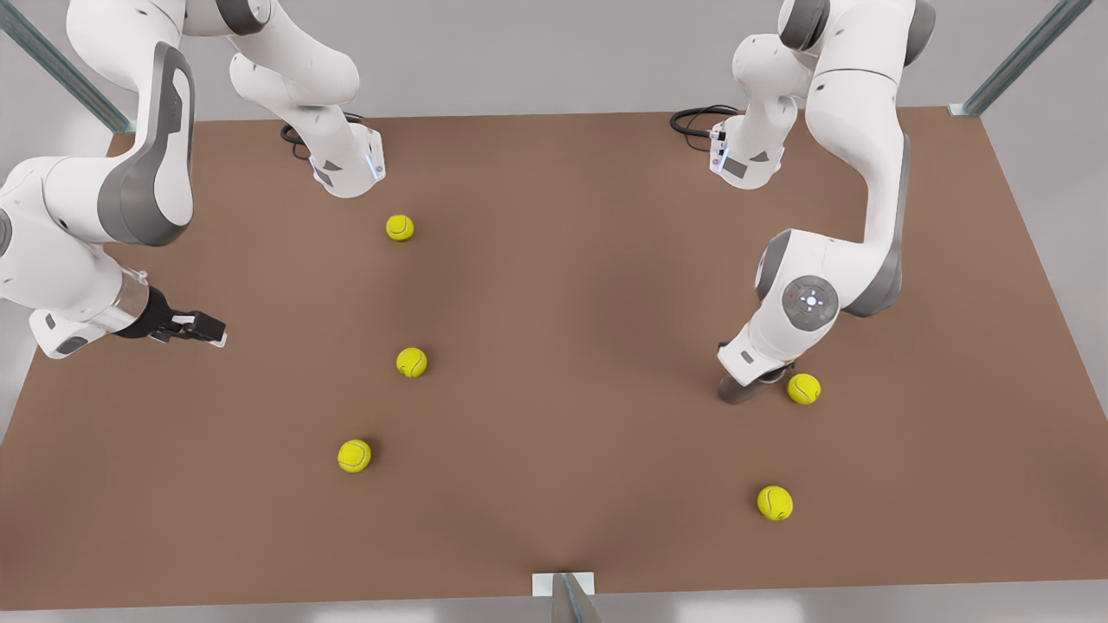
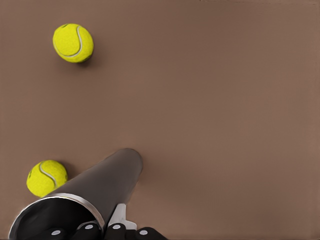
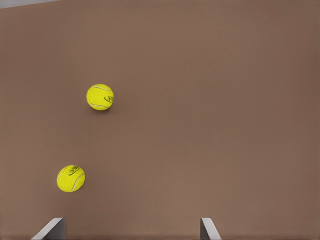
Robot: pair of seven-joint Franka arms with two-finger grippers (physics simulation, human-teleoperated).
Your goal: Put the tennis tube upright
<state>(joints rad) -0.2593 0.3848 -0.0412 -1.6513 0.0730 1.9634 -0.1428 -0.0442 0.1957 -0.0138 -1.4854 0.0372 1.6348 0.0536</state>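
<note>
Left gripper (image 1: 755, 378) reaching steeply down w/ elbow bent, fingers clamped on the tennis tube (image 2: 95, 187) by its silver-rimmed end, tube tilting w/ far end on the table (image 1: 554, 303), a tennis ball (image 1: 803, 388) just beside. Right gripper (image 1: 208, 329) hovering well apart from tube, arm folded low, idling, fingers (image 3: 50, 229) spread apart.

Grey tennis tube (image 2: 107, 180), silver rim; yellow-green balls (image 1: 412, 362); brown table (image 1: 571, 346).

Matte grey tennis tube (image 2: 107, 182), shiny metallic rim (image 2: 60, 206)
</note>
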